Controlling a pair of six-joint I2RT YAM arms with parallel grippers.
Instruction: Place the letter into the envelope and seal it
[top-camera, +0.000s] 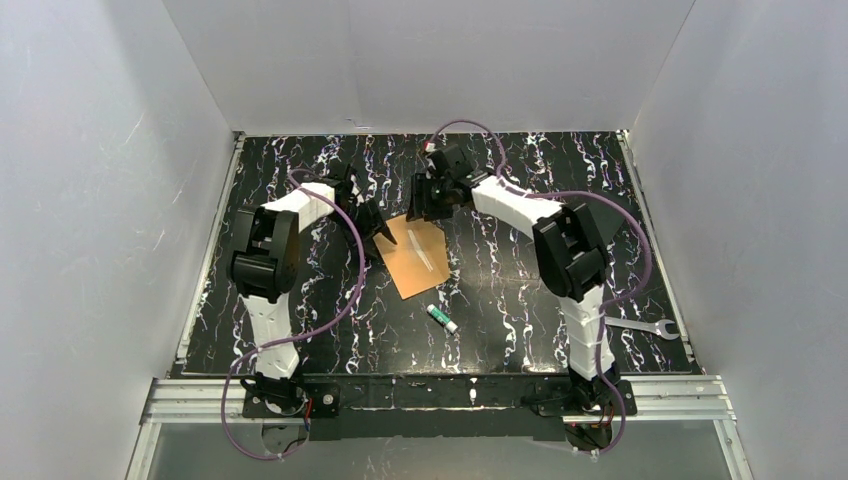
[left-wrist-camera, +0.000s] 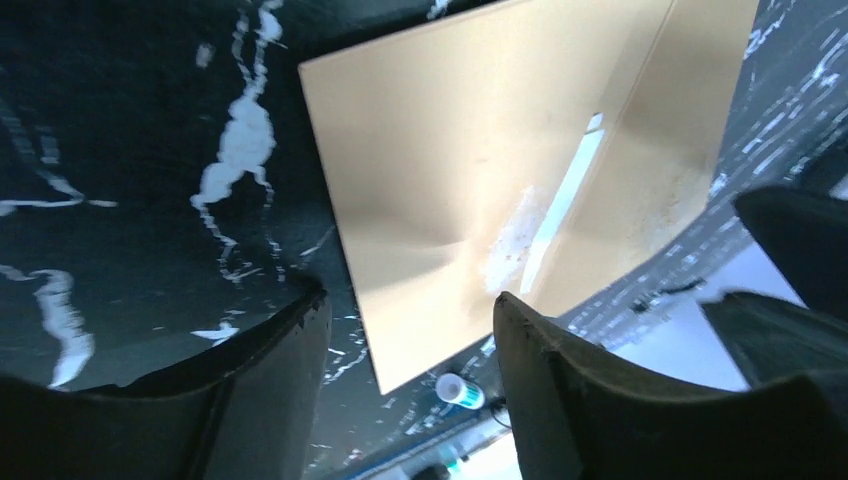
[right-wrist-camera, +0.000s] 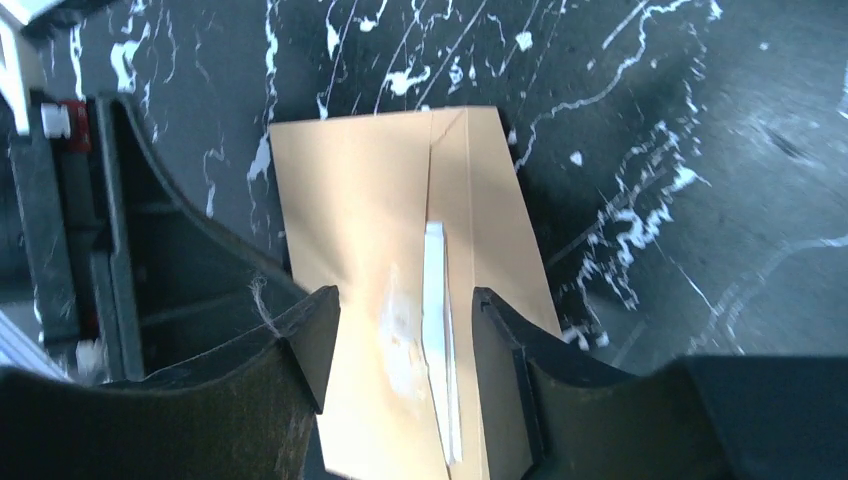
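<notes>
left arm base (top-camera: 275, 395) and right arm base (top-camera: 590, 395) sit bolted at the near edge of the black marbled worktop (top-camera: 520, 300). left claw (top-camera: 378, 228) stands at the left edge of the envelope (top-camera: 418, 258), jaws released and parted, nothing gripped between them; contact with the paper cannot be confirmed. envelope lies flat at mid-worktop, between the two claws, with a white strip (right-wrist-camera: 435, 330) running along its fold and a pale smear (right-wrist-camera: 398, 335) just beside it. letter cannot be told apart from the envelope. glue stick (top-camera: 442, 319) lies near the envelope's near corner, apart from it. right claw (top-camera: 428, 205) hangs over the envelope's far edge, jaws released, fingers either side of the strip, holding nothing. wrench (top-camera: 643, 327) lies by the right arm, well apart from the envelope.
</notes>
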